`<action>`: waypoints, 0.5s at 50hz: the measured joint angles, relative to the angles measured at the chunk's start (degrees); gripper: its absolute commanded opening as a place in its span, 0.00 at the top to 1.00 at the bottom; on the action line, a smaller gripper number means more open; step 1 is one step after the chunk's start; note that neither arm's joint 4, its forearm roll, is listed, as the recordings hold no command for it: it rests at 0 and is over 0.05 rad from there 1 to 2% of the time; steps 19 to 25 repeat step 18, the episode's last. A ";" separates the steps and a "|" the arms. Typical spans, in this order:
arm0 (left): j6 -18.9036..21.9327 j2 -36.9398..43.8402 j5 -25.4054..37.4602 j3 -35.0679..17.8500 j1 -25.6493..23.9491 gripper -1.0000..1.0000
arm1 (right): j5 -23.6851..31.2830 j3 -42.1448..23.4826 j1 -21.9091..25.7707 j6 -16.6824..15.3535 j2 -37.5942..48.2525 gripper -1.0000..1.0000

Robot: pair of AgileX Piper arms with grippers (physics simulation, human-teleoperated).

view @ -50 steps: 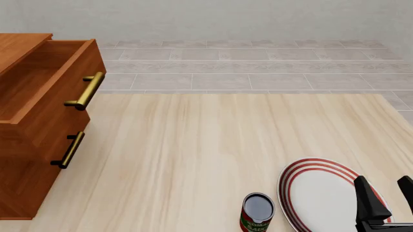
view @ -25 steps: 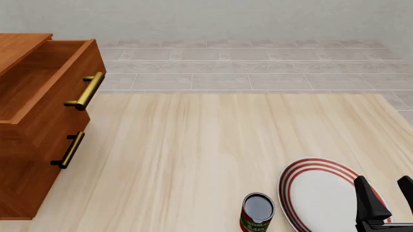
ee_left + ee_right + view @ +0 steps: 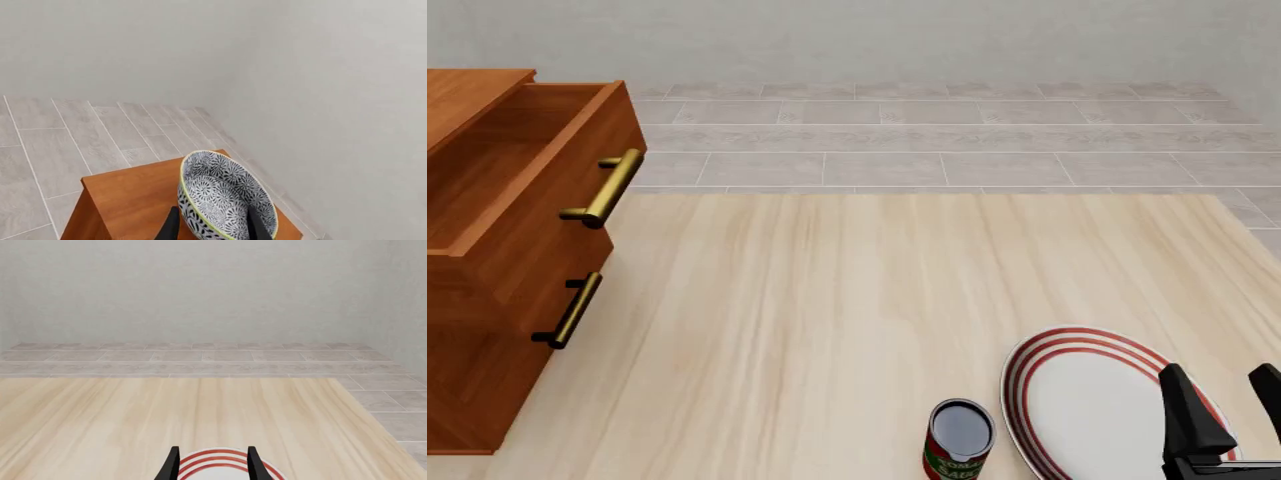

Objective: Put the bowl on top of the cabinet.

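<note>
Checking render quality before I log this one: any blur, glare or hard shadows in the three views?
Front view: sharp throughout, flat even light, no visible shadow by the can. Left wrist view: the bowl on the cabinet is crisp, its pattern legible, no glare. Right wrist view: plate rings clean, wall featureless, no blur.

From my seat the room's pretty bare: a plain pale grey-white wall (image 3: 934, 40) runs across the back, and in the left wrist view it meets a second wall at a corner. The floor is light grey rectangular tiles (image 3: 961, 140) laid in staggered rows with thin pale grout lines. The work surface is a light beige wooden table with streaky grain (image 3: 827, 320), everything lit flat and even.
</note>
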 measured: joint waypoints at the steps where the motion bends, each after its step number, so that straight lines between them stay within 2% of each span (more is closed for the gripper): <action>1: 0.04 -0.24 0.10 0.03 -0.21 0.00 | 0.00 0.00 0.00 0.00 0.00 0.00; 25: 0.14 -4.75 2.00 0.49 -3.44 0.00 | 0.00 0.00 0.00 0.00 0.00 0.00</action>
